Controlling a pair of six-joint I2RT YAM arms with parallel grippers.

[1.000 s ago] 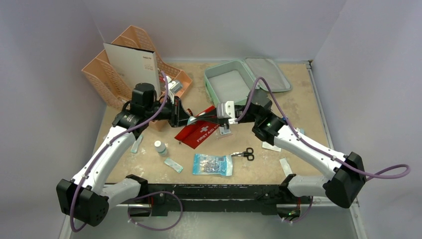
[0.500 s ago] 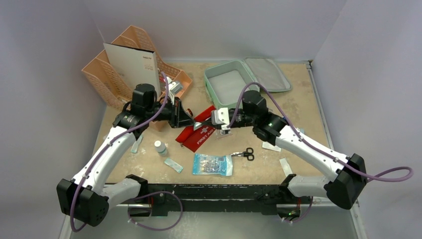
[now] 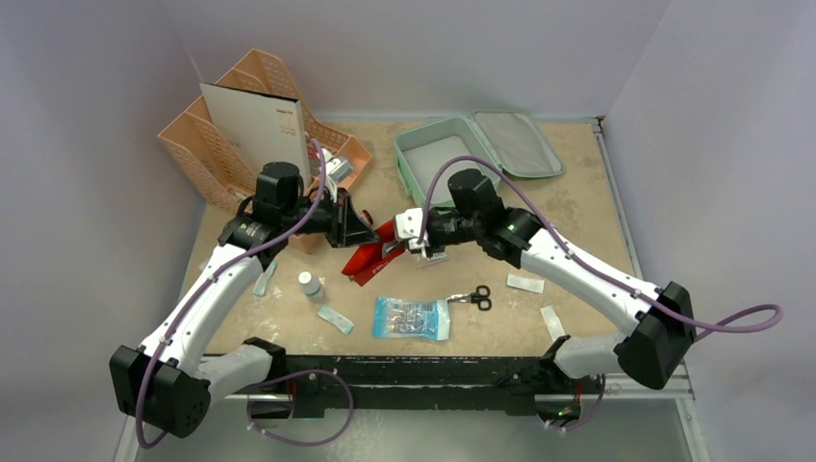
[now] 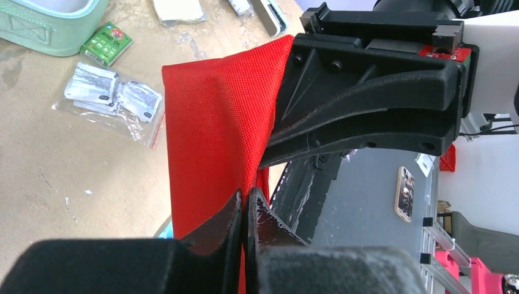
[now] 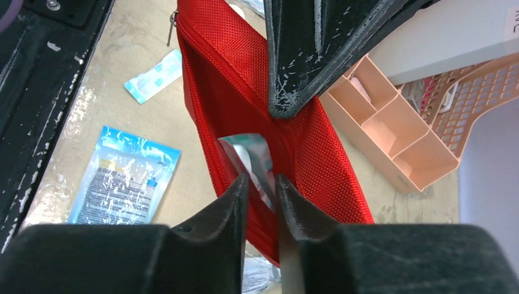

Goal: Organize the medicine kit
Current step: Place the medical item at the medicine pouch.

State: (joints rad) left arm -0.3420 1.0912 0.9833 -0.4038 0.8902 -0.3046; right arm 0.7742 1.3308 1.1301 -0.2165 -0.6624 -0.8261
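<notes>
The kit (image 3: 445, 154) lay open at the worktop's far edge, right of middle, its lid (image 3: 520, 142) flat toward the far right corner. The left gripper (image 4: 246, 205) was clamped on the edge of a red pouch (image 4: 214, 135), holding it up over mid-worktop. The right gripper (image 5: 262, 187), jaws narrowly parted, sat at the pouch's mouth with a sachet (image 5: 248, 153) between its tips; whether they touched it was unclear. Near the kit lay a green box (image 4: 107, 43) whose print ended in "OIL". A blue packet (image 3: 411, 318), its print too small to read, lay by the near edge.
</notes>
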